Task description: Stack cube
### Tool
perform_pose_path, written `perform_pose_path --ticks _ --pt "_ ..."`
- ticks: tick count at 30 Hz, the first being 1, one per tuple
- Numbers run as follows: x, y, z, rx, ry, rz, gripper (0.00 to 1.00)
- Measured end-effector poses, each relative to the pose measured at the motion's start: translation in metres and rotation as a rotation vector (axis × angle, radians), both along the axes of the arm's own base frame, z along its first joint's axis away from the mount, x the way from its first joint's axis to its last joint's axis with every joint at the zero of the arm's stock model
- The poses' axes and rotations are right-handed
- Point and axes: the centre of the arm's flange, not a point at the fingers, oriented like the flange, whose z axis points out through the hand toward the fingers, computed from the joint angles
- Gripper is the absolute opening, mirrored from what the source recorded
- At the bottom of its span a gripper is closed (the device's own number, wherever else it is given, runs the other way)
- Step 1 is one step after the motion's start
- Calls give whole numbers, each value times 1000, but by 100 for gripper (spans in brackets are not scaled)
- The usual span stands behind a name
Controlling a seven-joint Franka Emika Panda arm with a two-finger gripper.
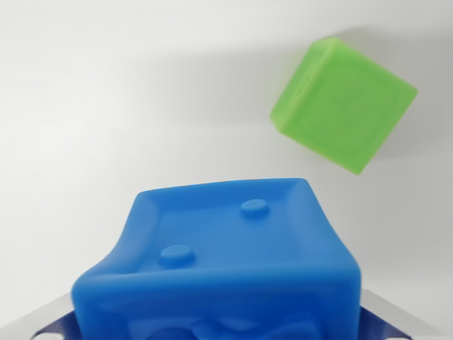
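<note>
A large blue cube (226, 262) with two round studs on its upper face fills the lower middle of the wrist view. It sits between my gripper's fingers, whose metal tips (42, 322) show at the bottom corners beside blue pads. The cube's sides bulge as if squeezed. A green cube (343, 106) lies on the white surface at the upper right, turned at an angle, apart from the blue one and beyond it.
A plain white table surface (106, 92) spreads across the upper and left parts of the view. The green cube casts a soft shadow behind it.
</note>
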Motion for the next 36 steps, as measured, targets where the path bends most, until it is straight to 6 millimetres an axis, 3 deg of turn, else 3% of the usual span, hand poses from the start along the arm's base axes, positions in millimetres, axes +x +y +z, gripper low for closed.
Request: perform_pose_path --ticks 36 --pt "18 -38 -1 0 -1 -247 0"
